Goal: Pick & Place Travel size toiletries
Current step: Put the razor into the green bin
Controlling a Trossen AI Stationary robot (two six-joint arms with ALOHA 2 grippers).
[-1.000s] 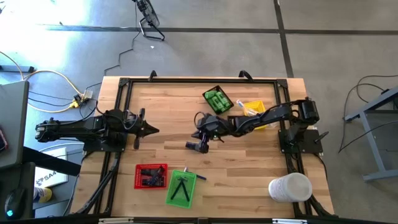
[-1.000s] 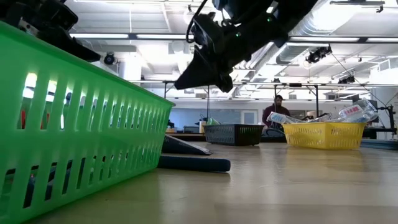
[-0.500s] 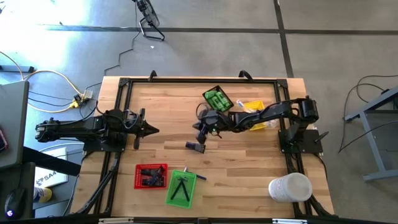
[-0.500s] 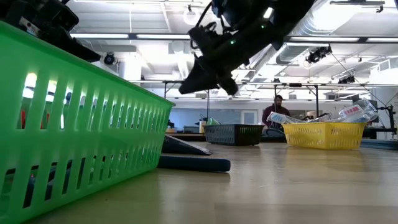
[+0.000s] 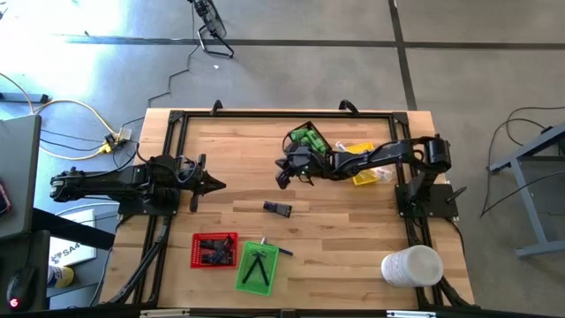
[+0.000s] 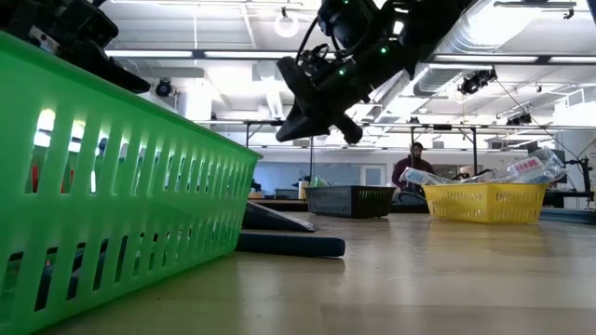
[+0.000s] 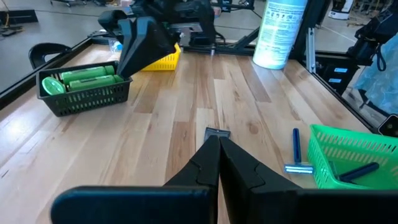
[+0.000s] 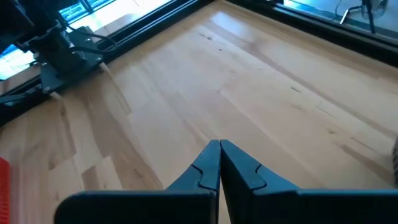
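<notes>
Landmark: a small black mesh tray (image 5: 308, 140) filled with bright green little bottles (image 7: 87, 77) is sitting toward the far middle of the pale wooden surface (image 5: 238, 159); every place below is being given relative to it.

Right pincer: the right pincer (image 5: 283, 177) is hanging above the surface just beside the black tray, on its near left side. Its fingers are pressed together and carrying nothing.

Left pincer: the left pincer (image 5: 218, 185) is waiting well to the left of the black tray, its fingers likewise pressed together and empty.

Loose toiletry: a small flat dark piece (image 5: 277, 208) is lying alone on the bare wood, a short way nearer than the black tray. A blue-handled razor (image 7: 296, 152) is lying farther off, just beside a bright green tray (image 5: 257, 267).

Sorted so far: a yellow tray (image 5: 359, 157) just right of the black tray is holding clear-wrapped sticks. A red tray (image 5: 214, 249), far down and left of it, is holding dark packets, and the bright green tray next to it is holding thin dark pieces.

Progress: judging by the filled trays, most of the sorting is looking done; the dark piece and the razor are waiting outside the trays.

Change: a second ago the right pincer was hovering over the dark piece; it is now drawing back toward the black tray, leaving that piece where it lay.
</notes>
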